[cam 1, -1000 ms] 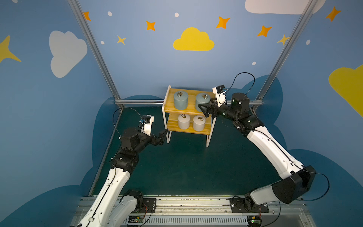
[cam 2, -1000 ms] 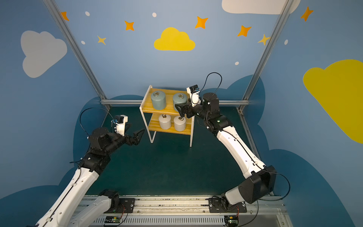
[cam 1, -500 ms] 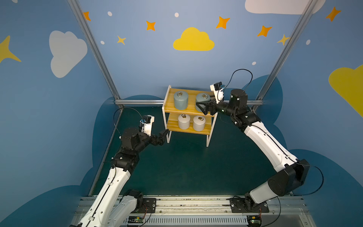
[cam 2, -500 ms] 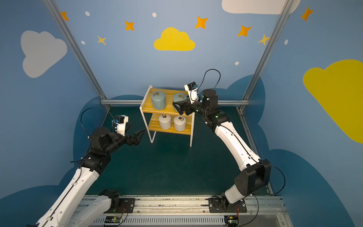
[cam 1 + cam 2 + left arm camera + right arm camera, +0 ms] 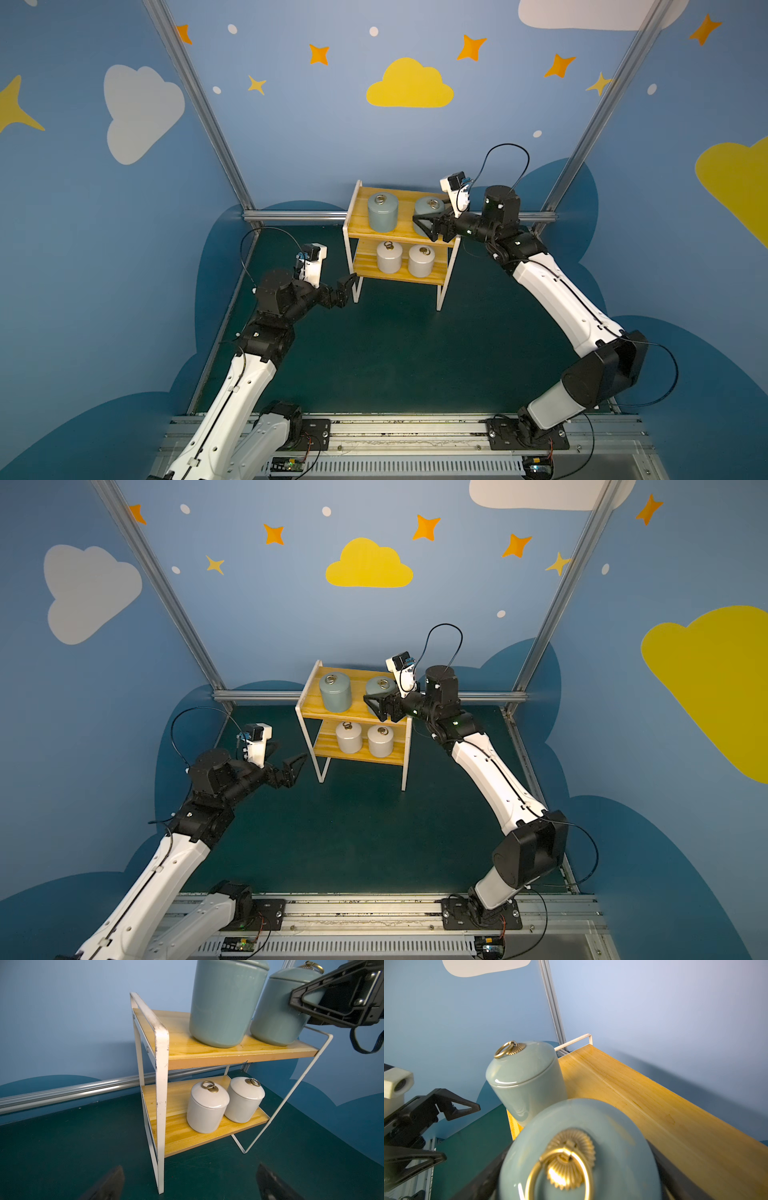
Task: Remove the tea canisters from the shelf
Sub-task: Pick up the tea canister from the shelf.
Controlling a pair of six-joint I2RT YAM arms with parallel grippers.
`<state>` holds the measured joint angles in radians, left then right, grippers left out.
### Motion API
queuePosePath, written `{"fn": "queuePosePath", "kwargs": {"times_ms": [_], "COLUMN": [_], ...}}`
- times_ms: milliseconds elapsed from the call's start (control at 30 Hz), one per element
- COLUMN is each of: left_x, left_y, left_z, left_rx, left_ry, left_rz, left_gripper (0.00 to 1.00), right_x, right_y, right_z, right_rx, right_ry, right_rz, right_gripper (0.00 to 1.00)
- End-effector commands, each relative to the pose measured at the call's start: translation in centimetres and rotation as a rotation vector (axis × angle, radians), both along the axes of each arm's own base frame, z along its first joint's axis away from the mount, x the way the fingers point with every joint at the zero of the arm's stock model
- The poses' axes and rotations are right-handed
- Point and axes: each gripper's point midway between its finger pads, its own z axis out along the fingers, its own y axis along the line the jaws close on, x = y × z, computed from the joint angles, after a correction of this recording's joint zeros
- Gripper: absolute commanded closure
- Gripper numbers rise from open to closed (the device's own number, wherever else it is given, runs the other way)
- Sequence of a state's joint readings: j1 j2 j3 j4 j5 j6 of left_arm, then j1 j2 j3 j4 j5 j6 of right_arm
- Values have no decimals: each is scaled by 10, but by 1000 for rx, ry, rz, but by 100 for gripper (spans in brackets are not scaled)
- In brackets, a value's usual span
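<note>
Four canisters, all on the shelf (image 5: 405, 235); none removed yet. Left to right:

- left gripper (image 5: 347, 291): jaws wide open, empty. It sits low by the shelf's left legs, facing the lower board, touching nothing.
- Lower board: left off-white canister (image 5: 389, 259) and right off-white canister (image 5: 421, 262), upright, just beside each other.
- Top board: left grey-blue canister (image 5: 382, 214), upright and free. The right grey-blue canister (image 5: 430, 205) stands just beside it, near the board's right end.
- right gripper (image 5: 424, 220): comes in from the right, one jaw each side of that canister's body, close in. The wrist view is blocked there by the lid, so you cannot tell whether they are pressing.

Handling, my read:
- The surface is glossy, so expect it to be smooth and slippery. It looks ceramic, so probably weighty for its size, and it could chip against the white frame or its neighbour.
- The lid (image 5: 612, 1126) appears to be a separate piece. Don't lift by the ring pull (image 5: 560, 1169); the lid would likely come off.
- Take hold across the body, below the lid seam, squarely on the widest line.
- Keep it upright and clear the neighbour before you swing out.
</note>
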<state>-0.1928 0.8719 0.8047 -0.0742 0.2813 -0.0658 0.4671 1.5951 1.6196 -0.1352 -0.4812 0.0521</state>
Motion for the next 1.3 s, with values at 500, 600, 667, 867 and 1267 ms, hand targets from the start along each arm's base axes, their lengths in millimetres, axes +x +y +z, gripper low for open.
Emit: {"fn": "queuePosePath", "kwargs": {"times_ms": [500,600,667,867,1267], "left_x": [-2,-1,0,1,2], "left_y": [-3,-3,-4,-4,-6], "left_z": [16,16,14,12,15], "left_rx": [4,4,5,6,6], "left_ry": [-42,-41,-39,-37,-37], "left_rz": [-21,-19,-17,-19,-28], "left_gripper": [0,0,0,0,0], "right_x": [-3,-6,-7,-11,-37], "right_y": [1,1,1,1,-5], "right_z": [6,9,11,16,31], "right_rx": [-9,-6,-4,0,10], "right_ry": [-24,-29,-33,-40,-78], "right_rz": [16,18,19,20,29], "right_gripper": [32,33,33,35,36]}}
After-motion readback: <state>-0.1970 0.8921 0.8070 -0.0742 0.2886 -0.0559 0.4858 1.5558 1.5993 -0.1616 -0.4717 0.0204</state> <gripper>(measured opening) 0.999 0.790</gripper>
